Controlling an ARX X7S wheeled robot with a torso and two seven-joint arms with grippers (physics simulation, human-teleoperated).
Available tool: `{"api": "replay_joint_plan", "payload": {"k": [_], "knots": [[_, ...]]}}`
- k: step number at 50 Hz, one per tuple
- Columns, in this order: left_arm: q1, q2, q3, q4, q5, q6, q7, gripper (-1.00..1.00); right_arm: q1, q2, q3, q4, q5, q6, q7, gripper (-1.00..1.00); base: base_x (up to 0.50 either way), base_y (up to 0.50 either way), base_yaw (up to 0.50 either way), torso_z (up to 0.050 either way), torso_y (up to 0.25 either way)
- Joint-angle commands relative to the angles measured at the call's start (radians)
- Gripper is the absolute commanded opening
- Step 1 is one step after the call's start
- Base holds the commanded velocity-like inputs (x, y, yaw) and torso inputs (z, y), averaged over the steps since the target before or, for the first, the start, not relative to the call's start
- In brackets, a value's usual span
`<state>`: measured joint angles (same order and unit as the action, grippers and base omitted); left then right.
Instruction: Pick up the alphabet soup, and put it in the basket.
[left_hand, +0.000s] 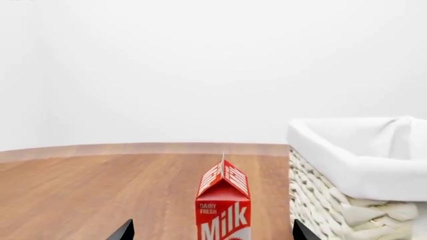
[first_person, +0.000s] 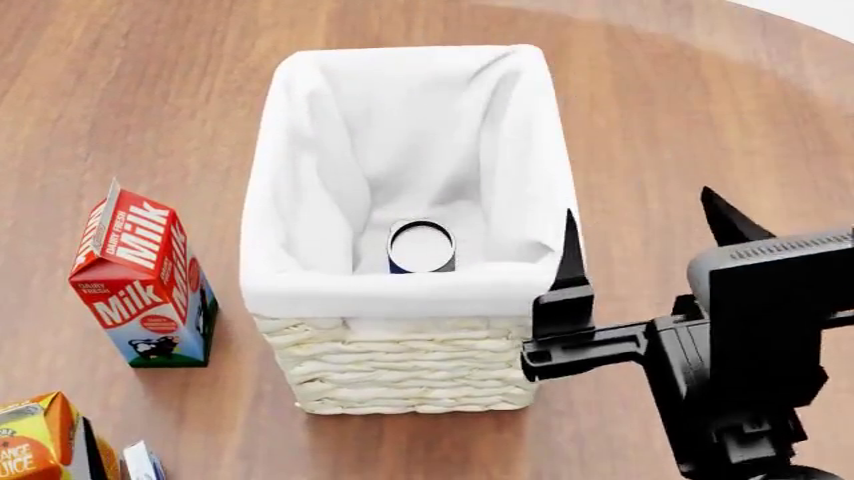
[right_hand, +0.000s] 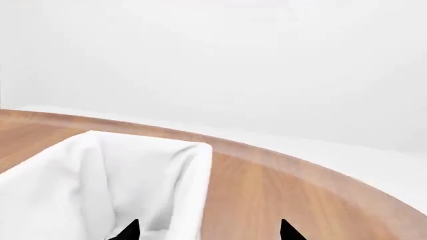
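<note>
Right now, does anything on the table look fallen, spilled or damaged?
Nothing stands out. The alphabet soup stands upright inside the basket, and the milk carton is upright beside it. The right gripper is open and empty next to the basket.

Round wooden table before a plain white wall

The table (first_person: 694, 90), warm brown with grain running along it, fills the head view; its curved far edge (right_hand: 280, 155) meets a bare white wall (left_hand: 200, 65). Light is soft and even; the floor seems pale.
</note>
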<state>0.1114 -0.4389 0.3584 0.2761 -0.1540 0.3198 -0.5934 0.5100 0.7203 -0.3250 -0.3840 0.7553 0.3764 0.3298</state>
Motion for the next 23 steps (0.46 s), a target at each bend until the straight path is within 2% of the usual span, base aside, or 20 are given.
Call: {"api": "replay_joint_plan", "payload": {"k": [1,4,13,16,23], "knots": [[0.011,-0.007,-0.009,0.009,-0.003,0.006,-0.009,1.00,-0.441,0.023,0.097,-0.037,-0.239,-0.468,-0.026,1.00,0.00,0.00,0.00,0.000,0.000],[0.015,-0.008,-0.009,0.016,0.001,0.005,-0.012,1.00,-0.513,-0.019,0.101,0.026,-0.293,-0.593,-0.044,1.00,0.00,0.00,0.00,0.000,0.000],[0.017,-0.015,-0.012,0.008,-0.003,0.025,-0.007,1.00,-0.552,-0.145,0.071,0.215,-0.362,-0.851,-0.122,1.00,0.00,0.00,0.00,0.000,0.000],[0.018,-0.016,-0.016,0.002,0.003,0.034,-0.009,1.00,-0.549,-0.178,0.084,0.229,-0.420,-0.888,-0.088,1.00,0.00,0.00,0.00,0.000,0.000],[0.035,-0.024,-0.007,-0.006,0.071,0.130,-0.001,1.00,-0.597,-0.260,0.119,0.293,-0.519,-1.111,-0.062,1.00,0.00,0.00,0.00,0.000,0.000]]}}
